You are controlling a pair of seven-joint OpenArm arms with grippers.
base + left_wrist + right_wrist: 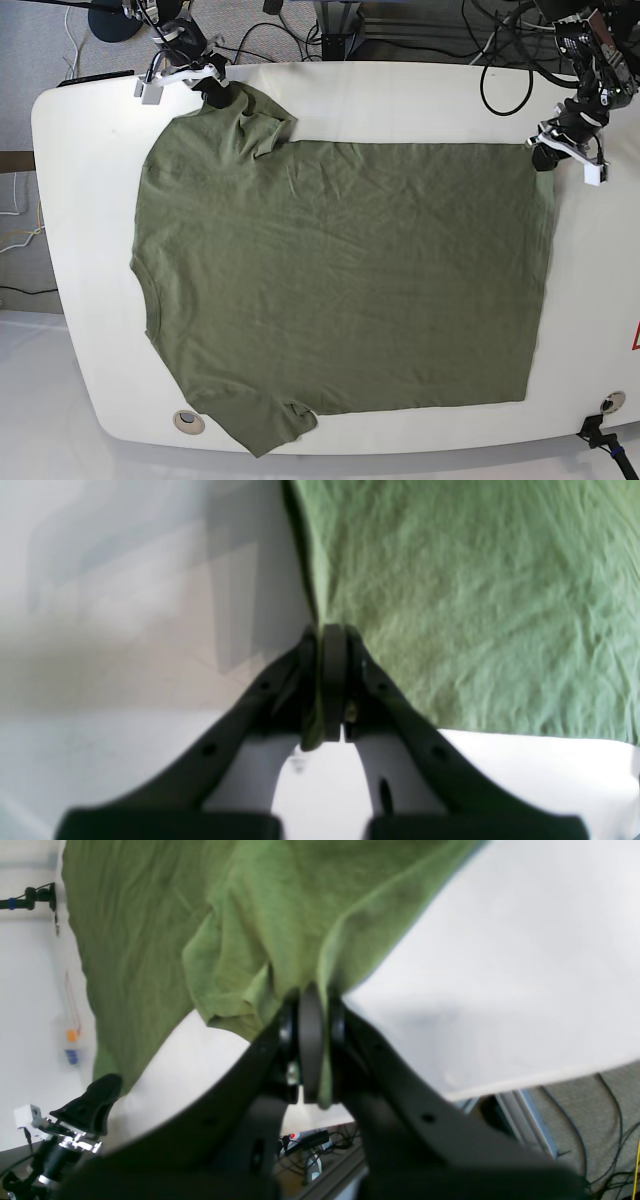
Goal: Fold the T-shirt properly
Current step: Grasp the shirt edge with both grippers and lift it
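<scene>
The olive-green T-shirt [340, 280] is spread out with its far side held up off the white table [420, 100], collar to the left and hem to the right in the base view. My left gripper [543, 155] is shut on the far hem corner. In the left wrist view, its closed tips [330, 630] pinch the shirt's edge [475, 605]. My right gripper [215, 95] is shut on the far sleeve near the shoulder. In the right wrist view, its tips [312, 992] pinch bunched green cloth [240, 930]. The near sleeve [260, 430] lies at the front table edge.
Cables [500, 50] run on the floor behind the table. A round grommet [187, 422] sits at the front left of the table. A black clamp [600, 432] is at the front right corner. The right wrist view shows floor cables [600, 1150] past the table edge.
</scene>
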